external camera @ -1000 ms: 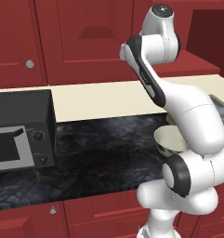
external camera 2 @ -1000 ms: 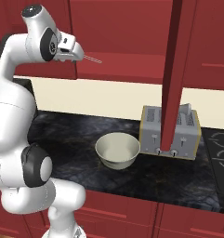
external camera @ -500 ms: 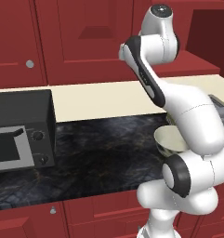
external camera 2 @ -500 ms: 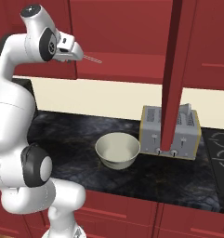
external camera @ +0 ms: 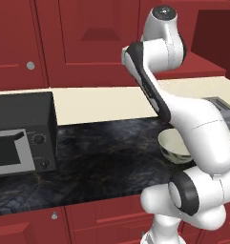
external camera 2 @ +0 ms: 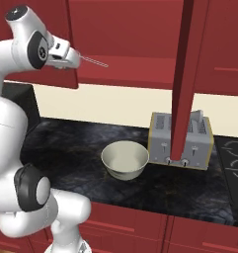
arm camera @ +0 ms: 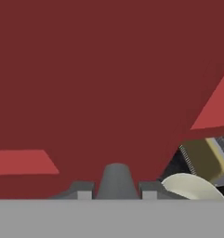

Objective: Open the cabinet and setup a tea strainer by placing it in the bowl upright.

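Observation:
The cabinet stands open, its door (external camera 2: 187, 74) swung out edge-on above the toaster and the tea strainer on its red shelf (external camera 2: 135, 66). My gripper (external camera 2: 76, 58) is raised to shelf height at the left and shut on the knob of the cabinet's left door, and the strainer's thin metal handle pokes out to the right over the shelf. The mesh basket is hidden by the hand. In the hand view the grey door knob sits between the fingertips (arm camera: 82, 189). The cream bowl (external camera 2: 124, 159) rests on the dark counter below, right of the arm. It is also in the hand view as the bowl (arm camera: 192, 186).
A silver toaster (external camera 2: 182, 141) stands right beside the bowl, under the open door. A black microwave (external camera: 16, 143) sits at the counter's left end. A stove top (external camera 2: 234, 158) lies at the far right. Dark counter (external camera: 107, 152) stretches between microwave and bowl.

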You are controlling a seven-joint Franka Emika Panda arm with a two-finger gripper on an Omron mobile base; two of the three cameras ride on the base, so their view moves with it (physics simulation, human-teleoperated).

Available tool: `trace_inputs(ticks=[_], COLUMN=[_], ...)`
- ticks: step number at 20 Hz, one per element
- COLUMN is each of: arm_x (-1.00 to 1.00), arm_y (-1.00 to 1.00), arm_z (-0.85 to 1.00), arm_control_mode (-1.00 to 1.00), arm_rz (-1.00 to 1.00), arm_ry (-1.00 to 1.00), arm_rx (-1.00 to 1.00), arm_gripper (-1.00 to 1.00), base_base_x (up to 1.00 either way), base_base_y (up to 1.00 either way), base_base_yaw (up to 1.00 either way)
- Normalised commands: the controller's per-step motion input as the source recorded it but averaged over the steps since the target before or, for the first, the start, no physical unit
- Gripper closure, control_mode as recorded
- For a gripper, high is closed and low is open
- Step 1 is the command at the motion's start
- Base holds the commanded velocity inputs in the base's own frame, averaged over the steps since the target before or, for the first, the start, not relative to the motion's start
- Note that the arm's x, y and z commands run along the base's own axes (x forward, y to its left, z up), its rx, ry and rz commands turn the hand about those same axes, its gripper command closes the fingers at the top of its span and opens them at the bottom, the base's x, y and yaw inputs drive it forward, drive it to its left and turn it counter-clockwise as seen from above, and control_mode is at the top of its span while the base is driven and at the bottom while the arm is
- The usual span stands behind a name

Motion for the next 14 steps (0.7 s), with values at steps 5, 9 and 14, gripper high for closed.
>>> trace_inputs(ticks=[5,9,14], arm_x=[-0.89,-0.92,-1.00], arm_y=[0.10,0.09,0.29], arm_z=[0.38,0.47,0.51], arm_control_mode=[-1.00,-1.00,-1.00], arm_rz=[-0.11,-0.03,-0.04], arm_ry=[-0.12,-0.07,-0.15], arm_rx=[0.00,-0.01,-0.01], arm_gripper=[1.00,1.00,1.00], base_base_x=[0.00,0.00,0.00], base_base_y=[0.00,0.00,0.00], base_base_yaw=[0.00,0.00,0.00])
